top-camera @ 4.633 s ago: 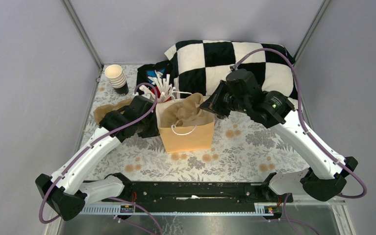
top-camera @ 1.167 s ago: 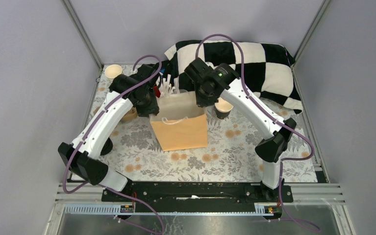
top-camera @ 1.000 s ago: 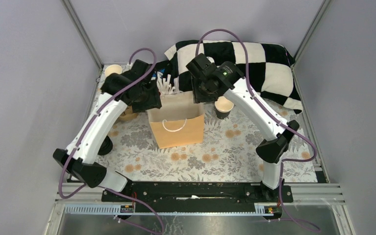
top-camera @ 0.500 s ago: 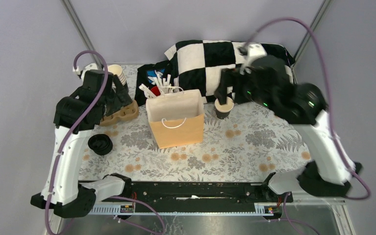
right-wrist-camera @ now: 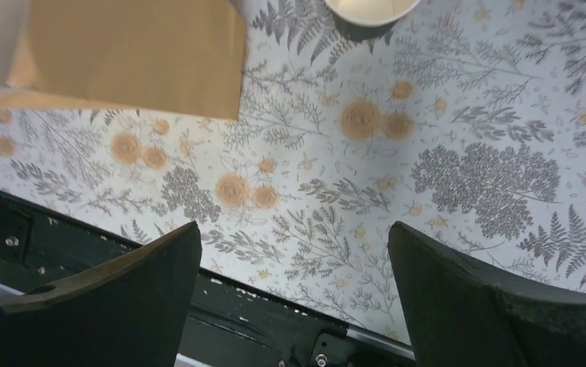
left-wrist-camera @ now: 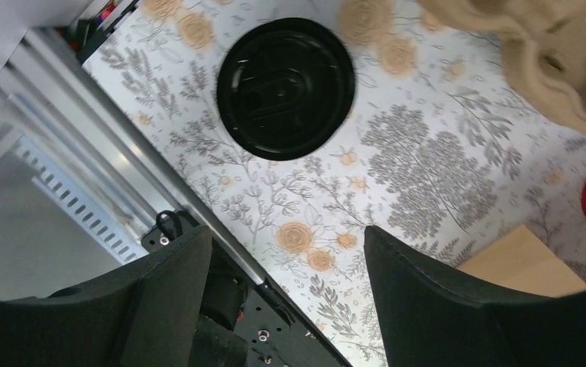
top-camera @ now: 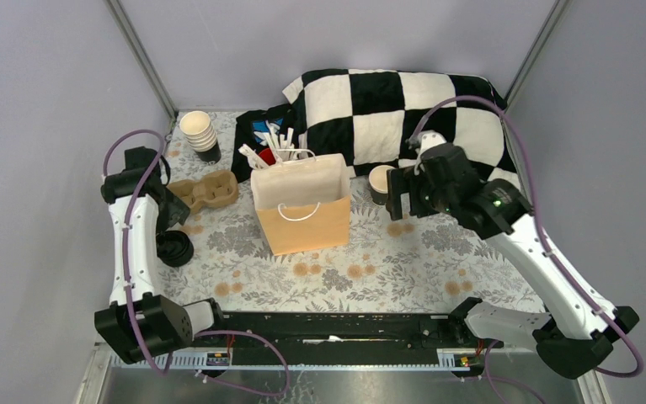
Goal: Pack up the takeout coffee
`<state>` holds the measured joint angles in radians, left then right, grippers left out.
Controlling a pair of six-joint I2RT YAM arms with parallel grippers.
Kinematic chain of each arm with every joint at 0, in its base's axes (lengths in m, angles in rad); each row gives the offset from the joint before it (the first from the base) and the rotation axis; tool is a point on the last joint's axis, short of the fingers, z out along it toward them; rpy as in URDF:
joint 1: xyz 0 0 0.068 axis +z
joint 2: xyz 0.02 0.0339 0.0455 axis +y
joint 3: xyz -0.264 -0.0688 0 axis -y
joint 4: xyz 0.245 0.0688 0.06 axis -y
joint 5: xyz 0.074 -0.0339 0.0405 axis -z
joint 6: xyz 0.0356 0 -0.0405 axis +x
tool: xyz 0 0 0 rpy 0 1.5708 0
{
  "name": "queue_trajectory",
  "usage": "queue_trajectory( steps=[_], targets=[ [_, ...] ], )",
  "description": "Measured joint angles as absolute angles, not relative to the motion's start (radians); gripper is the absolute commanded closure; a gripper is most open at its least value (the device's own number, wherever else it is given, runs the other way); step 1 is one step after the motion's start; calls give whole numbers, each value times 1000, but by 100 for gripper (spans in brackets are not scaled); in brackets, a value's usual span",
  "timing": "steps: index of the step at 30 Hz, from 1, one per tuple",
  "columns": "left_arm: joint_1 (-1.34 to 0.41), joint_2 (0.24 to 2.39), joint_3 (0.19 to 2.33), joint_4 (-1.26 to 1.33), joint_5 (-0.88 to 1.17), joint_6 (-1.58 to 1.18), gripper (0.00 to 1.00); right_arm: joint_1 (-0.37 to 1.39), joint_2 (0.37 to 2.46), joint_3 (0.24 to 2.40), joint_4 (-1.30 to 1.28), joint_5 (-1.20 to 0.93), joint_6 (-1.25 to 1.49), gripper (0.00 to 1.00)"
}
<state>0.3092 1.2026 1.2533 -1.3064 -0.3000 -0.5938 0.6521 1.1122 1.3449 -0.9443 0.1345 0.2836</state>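
The dark paper cup [top-camera: 378, 180] stands open-topped near the tabletop's far edge, just right of the brown paper bag [top-camera: 311, 229]. A stack of black lids [left-wrist-camera: 286, 88] lies by the left edge. The left hand [left-wrist-camera: 286, 246] and right hand [right-wrist-camera: 293, 246] are both spread wide, grasping nothing.

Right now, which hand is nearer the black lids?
Left. The left hand hangs close over the black lids; the right hand is beyond the paper bag, beside the lidless dark cup.

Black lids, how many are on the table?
Several. The black lids lie stacked on the floral cloth, left side, just nearer than the cup carrier. The dark cup has none. The paper bag could hide more.
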Motion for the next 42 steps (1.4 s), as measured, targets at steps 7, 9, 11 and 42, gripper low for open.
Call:
queue_trajectory(
  steps=[7, 9, 11, 42],
  targets=[
    [398, 1288, 1232, -1296, -313, -626, 13, 673, 1073, 1294, -904, 110, 272, 0],
    [429, 1299, 1222, -1293, -313, -641, 14, 682, 1060, 1282, -892, 110, 269, 0],
    [461, 1305, 1210, -1289, -313, -654, 17, 686, 1058, 1271, -883, 110, 266, 0],
    [647, 1358, 1022, -1102, -179, -693, 59, 686, 1061, 1259, -876, 103, 253, 0]
  ],
)
